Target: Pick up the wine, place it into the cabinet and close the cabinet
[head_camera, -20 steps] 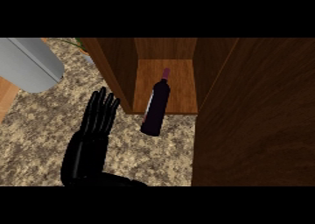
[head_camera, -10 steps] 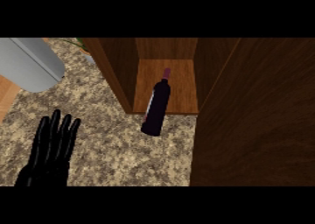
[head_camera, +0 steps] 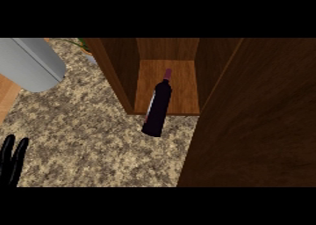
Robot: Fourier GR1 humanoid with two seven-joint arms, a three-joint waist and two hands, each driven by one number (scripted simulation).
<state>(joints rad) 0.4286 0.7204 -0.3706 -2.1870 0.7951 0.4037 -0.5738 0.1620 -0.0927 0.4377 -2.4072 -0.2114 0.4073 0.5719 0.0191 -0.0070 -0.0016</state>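
The dark wine bottle (head_camera: 158, 105) stands at the front edge of the open wooden cabinet's shelf (head_camera: 181, 90), its base over the shelf's lip by the speckled counter and its purple-capped neck pointing into the cabinet. The cabinet's brown door (head_camera: 258, 127) stands open and fills the view's right side. My left hand (head_camera: 8, 160) shows at the lower left edge, open with straight fingers up, far from the bottle and holding nothing. No right hand shows in the view.
A grey rounded appliance (head_camera: 27, 61) sits at the upper left on the speckled stone counter (head_camera: 89, 140). A strip of wooden floor (head_camera: 1, 99) lies past the counter's left edge. A bit of green plant (head_camera: 80, 43) shows beside the cabinet's left wall.
My left hand has drawn back from beside the cabinet down to the lower left corner. The bottle has not moved, but the door has swung slightly.
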